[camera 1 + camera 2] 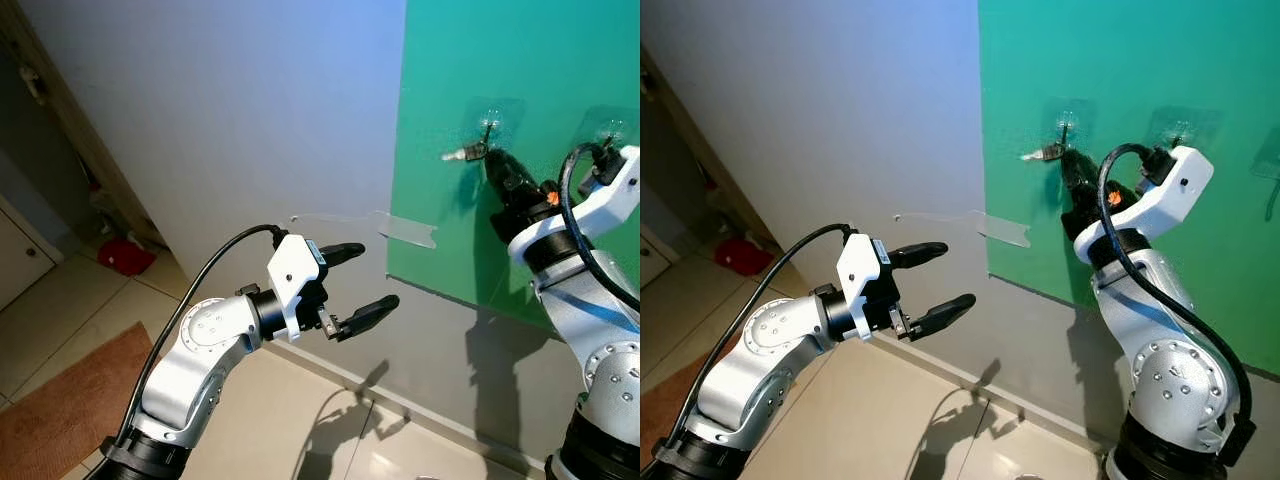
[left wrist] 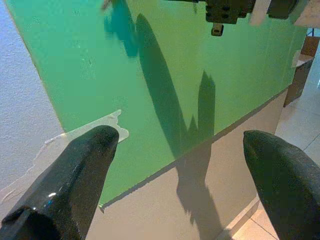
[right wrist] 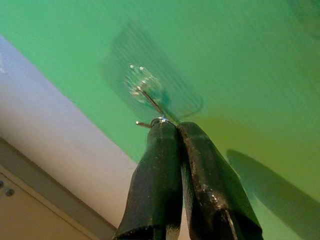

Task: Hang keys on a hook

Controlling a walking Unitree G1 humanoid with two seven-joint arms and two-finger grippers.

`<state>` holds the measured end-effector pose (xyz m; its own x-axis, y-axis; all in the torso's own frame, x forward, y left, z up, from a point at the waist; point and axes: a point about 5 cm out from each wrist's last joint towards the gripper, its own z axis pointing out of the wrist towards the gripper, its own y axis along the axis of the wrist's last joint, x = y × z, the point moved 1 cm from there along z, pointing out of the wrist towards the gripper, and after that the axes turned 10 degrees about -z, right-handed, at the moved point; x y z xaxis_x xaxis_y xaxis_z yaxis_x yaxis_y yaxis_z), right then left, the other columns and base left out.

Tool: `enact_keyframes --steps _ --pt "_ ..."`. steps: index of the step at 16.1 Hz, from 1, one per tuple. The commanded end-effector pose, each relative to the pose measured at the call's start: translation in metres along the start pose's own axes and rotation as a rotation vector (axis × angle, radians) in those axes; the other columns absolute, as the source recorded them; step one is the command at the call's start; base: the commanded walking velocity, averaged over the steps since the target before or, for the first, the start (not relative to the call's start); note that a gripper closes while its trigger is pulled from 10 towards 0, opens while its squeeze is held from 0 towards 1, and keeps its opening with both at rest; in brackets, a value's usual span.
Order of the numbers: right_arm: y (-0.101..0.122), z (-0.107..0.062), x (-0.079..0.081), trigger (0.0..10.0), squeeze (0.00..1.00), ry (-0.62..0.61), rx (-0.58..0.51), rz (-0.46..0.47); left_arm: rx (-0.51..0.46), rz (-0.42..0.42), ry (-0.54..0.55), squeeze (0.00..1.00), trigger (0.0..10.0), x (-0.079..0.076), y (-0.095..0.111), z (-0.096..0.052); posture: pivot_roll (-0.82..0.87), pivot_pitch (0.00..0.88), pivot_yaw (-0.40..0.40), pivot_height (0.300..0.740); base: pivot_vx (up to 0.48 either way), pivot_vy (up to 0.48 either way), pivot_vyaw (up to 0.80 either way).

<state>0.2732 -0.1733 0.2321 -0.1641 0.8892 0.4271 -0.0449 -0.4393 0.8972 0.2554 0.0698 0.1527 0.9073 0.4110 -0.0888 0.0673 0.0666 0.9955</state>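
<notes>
We see our right gripper (image 3: 170, 125), jaws closed on the keys (image 1: 462, 154), at the hook (image 3: 142, 85) just ahead, while the left gripper (image 1: 368, 281) waits open, well apart.

We are seeing the keys (image 1: 1045, 154) hanging at a clear stick-on hook (image 1: 1065, 128) on the green wall panel (image 1: 1160, 60), a silvery key jutting out sideways. In the right wrist view, their small metal ring (image 3: 159, 120) is sitting at the hook's thin wire.
</notes>
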Motion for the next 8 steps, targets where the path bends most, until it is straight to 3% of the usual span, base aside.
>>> enact_keyframes --steps 1,6,8 --pt "-0.0012 0.0004 0.0027 10.0 0.00 0.011 0.015 0.023 0.004 0.009 0.001 0.00 10.0 0.0003 0.0022 -0.0014 -0.09 0.000 0.119 0.740 0.000 0.000 0.00" --pt "-0.0032 -0.0013 0.0042 10.0 0.00 0.021 0.038 0.021 0.007 0.008 0.001 0.00 10.0 0.0005 0.0024 -0.0025 -0.08 0.000 0.121 0.740 0.000 0.000 0.00" --pt "-0.0069 -0.0030 0.0021 10.0 0.00 0.013 0.070 -0.033 0.009 0.008 -0.001 0.00 10.0 0.0008 0.0025 -0.0028 -0.09 0.000 0.123 0.740 0.000 0.000 0.00"
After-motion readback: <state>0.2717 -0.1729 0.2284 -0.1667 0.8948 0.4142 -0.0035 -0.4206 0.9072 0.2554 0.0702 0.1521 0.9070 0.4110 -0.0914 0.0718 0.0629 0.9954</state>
